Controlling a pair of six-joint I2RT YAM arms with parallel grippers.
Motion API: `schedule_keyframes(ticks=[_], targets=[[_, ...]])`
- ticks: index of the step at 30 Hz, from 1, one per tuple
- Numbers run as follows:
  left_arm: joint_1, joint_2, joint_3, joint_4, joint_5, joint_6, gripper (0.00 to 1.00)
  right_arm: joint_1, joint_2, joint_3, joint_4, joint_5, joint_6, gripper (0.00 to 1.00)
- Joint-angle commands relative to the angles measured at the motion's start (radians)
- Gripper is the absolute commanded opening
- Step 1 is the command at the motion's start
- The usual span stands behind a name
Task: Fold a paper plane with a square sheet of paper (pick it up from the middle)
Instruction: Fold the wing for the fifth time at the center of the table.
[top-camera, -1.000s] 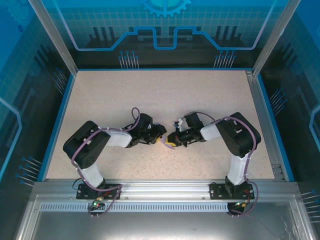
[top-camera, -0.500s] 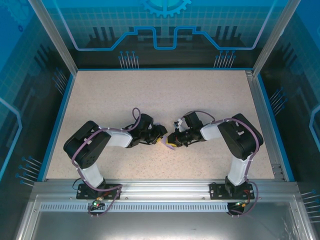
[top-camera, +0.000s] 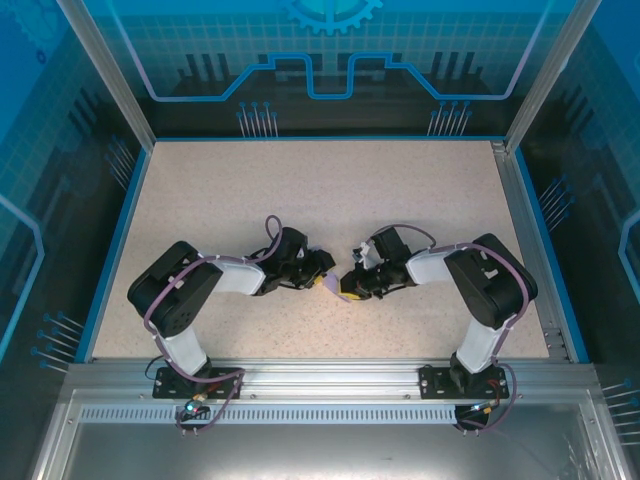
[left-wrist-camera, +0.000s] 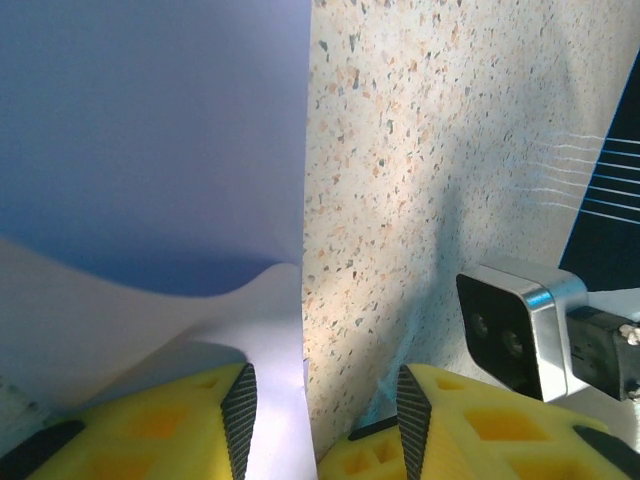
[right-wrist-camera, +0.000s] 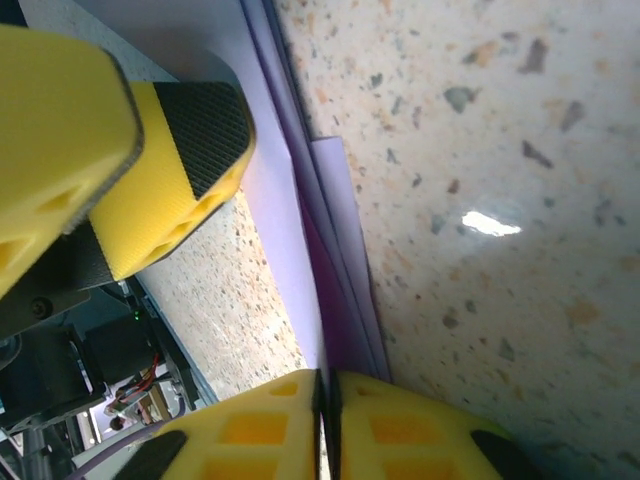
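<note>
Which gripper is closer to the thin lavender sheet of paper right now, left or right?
Right. The right gripper is shut on the folded edge of the thin lavender sheet of paper. The left gripper stands open astride an edge, partly over the sheet; contact unclear.

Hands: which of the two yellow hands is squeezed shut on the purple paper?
The right hand: its fingers press together on the purple paper. The left hand has its fingers apart.

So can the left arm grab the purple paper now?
Probably yes: the left gripper is open with the purple paper edging between its jaws; nothing blocks it. The right gripper pinches the same sheet.
</note>
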Motion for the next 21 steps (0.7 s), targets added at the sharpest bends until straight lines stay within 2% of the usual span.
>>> schedule_keyframes(ticks=[1, 6, 10, 21], targets=[[0.003, 0.034, -0.001, -0.091, -0.02, 0.025, 0.46, 0.006, -0.01, -0.034, -0.129, 0.015, -0.028, 0.09], [0.001, 0.031, -0.002, -0.097, -0.025, 0.019, 0.46, 0.039, 0.035, -0.042, -0.241, 0.131, -0.116, 0.09], [0.002, 0.031, 0.0, -0.101, -0.025, 0.017, 0.46, 0.043, 0.041, -0.08, -0.25, 0.185, -0.13, 0.11], [0.002, 0.037, 0.003, -0.103, -0.015, 0.024, 0.46, 0.024, -0.104, -0.011, -0.267, 0.102, -0.096, 0.16]])
